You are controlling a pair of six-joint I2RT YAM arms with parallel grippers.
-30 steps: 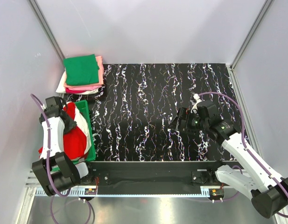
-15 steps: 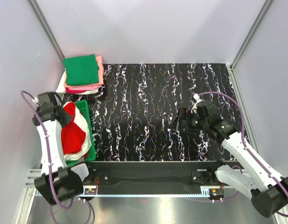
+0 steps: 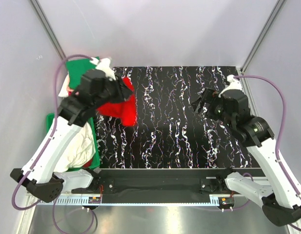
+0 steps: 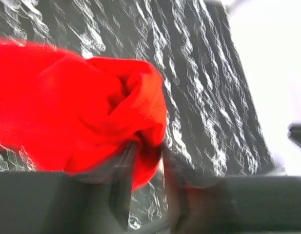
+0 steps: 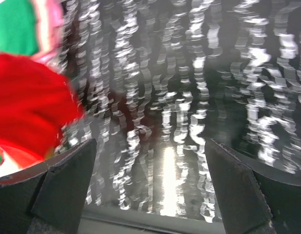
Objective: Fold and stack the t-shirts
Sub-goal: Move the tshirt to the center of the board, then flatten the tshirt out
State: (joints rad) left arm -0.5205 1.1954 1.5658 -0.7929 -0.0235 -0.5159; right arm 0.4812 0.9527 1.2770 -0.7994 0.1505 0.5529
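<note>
The left hand [image 4: 146, 168] is pinched on a fold of the red t-shirt [image 4: 67, 112], seen nipped between the two fingers in the left wrist view. The rest of the cloth is bunched and hangs from the grip, held up over the far-left part of the counter [image 3: 189, 136]. The right hand [image 5: 150, 187] is spread wide and empty, held above the right side of the counter and turned toward the shirt. The folded stack, green t-shirt [image 3: 74, 68] on top with a pink t-shirt [image 5: 55, 19] edge under it, sits in the far-left corner just behind the raised shirt. A white t-shirt [image 3: 79, 144] is left in the green plastic bin [image 3: 94, 141]. The step is judged as carry-out and lay-down. The shirt should be taken well clear of the stack toward the open middle and lowered so the hanging end lands first. A second edge should then be taken by the right hand, so the crumple is pulled flat before any fold is tried.
</note>
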